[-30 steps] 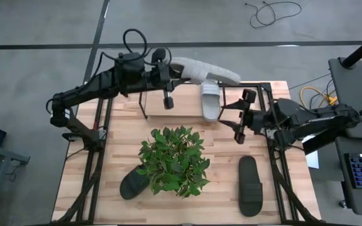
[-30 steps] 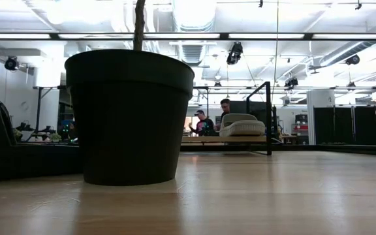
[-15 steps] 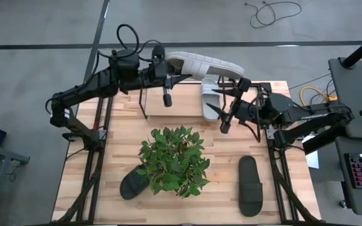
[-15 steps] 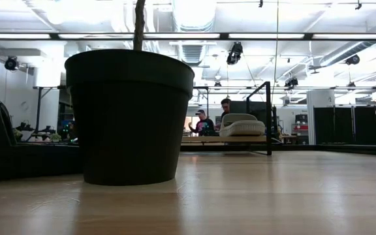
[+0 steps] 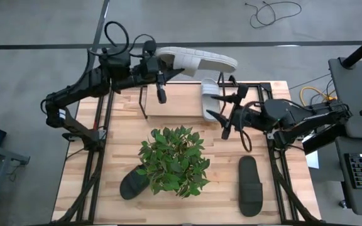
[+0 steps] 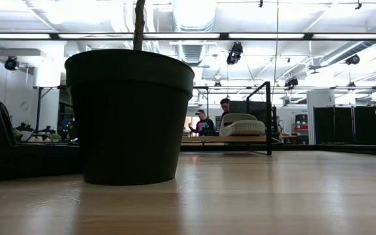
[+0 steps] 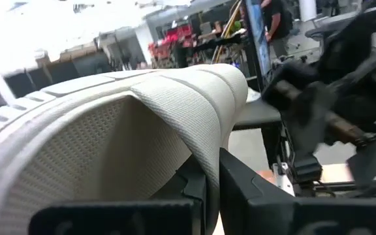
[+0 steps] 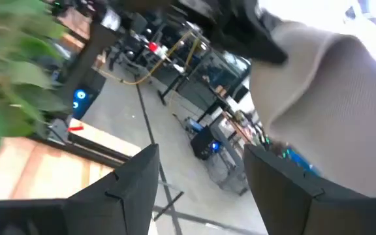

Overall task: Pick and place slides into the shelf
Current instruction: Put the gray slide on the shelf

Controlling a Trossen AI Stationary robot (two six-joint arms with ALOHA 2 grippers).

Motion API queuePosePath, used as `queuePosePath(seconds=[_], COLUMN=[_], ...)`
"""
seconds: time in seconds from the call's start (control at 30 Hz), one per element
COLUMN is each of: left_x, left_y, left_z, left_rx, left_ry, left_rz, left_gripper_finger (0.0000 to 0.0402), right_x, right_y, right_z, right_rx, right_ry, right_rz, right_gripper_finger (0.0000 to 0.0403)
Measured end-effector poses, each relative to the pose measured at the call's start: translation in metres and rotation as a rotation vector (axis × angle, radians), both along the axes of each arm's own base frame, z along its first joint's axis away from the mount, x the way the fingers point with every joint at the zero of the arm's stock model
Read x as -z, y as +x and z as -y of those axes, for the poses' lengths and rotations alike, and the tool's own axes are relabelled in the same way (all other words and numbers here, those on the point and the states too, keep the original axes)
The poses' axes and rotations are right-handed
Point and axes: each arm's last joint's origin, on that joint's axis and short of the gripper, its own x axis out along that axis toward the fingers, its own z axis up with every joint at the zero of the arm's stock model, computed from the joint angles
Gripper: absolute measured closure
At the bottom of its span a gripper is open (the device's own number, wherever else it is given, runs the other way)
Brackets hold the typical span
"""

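The wooden table (image 5: 105,169) carries a potted green plant (image 5: 173,160) near its middle; in the low view the plant's dark pot (image 6: 129,117) fills the near left.

Along the far edge stands the shelf (image 5: 144,103), a thin black rod rack, one upright end showing in the low view (image 6: 267,117).

The left arm reaches over the far left corner, and the left gripper (image 5: 159,68) is clamped shut on one end of a light grey slide (image 5: 197,59), holding it in the air above the far edge of the table. The left wrist view shows that slide's ribbed strap (image 7: 194,111) pinched between the dark fingers (image 7: 240,189).

The right gripper (image 5: 222,107) sits at the far right part of the table with its jaws about half open and nothing between them, just beside the second light grey slide (image 5: 210,94), which rests on the shelf.

One black slide (image 5: 250,185) lies flat near the near right corner. The other black slide (image 5: 131,184) lies by the near edge, partly under the plant's leaves.
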Motion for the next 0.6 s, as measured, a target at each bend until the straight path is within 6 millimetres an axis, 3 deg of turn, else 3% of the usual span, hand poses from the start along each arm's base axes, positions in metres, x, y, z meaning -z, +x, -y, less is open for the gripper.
queuePosePath(seconds=[0.37, 0.6], left_x=[0.006, 0.016], left_y=[-0.021, -0.023], left_z=[-0.012, -0.022], left_rx=[-0.053, 0.194], left_ry=[-0.293, -0.562], left_rz=[-0.041, -0.127], left_gripper_finger=[0.0401, 0.0401], right_x=[0.016, 0.03], right_y=[-0.007, -0.005], right_z=[-0.056, -0.077], right_rx=[0.155, 0.382], right_ry=[-0.405, -0.556], right_rz=[-0.237, -0.395], right_gripper_finger=[0.0188, 0.0188])
